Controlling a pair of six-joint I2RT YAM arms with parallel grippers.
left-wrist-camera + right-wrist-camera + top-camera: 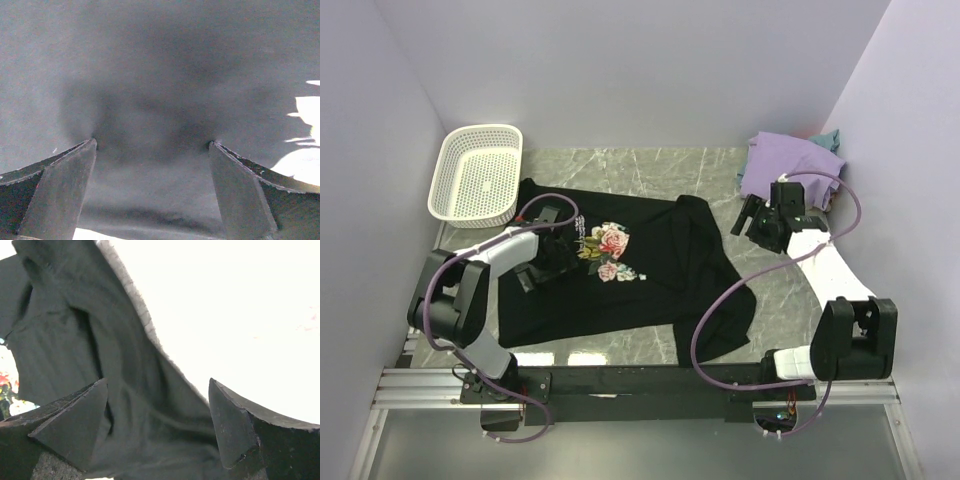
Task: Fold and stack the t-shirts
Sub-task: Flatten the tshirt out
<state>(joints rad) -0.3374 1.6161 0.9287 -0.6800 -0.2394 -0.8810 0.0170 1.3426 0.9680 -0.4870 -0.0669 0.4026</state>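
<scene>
Okay, the black t-shirt (650,270) lies spread across the middle of the worktop (620,165), rose print up. It reaches wider left to right in the top view than from front to back. Its right side is rumpled, with a flap trailing toward the lower right of the frame.

The left end effector (152,144) hangs right over the left half of that shirt. Its fingers (60,185) are spread wide with nothing pinched, and plain black cloth fills the wrist view beneath them.

Over on the right, the right end effector (157,382) is released too. Its fingers stand well apart and nothing is held. It sits just off the shirt's right edge, between the black shirt and the lavender t-shirt (785,160), which is heaped in the upper right corner with a sliver of teal t-shirt (830,138) behind it.

Here's what the next move turns on, I'd say. In the right wrist view the shirt's edge runs diagonally, from upper left down between the fingers. So the cloth lies to the left of that end effector, and that arm is the nearer one to the bunched right side.

The white basket (440,185) sits at the upper left, apart from everything.
</scene>
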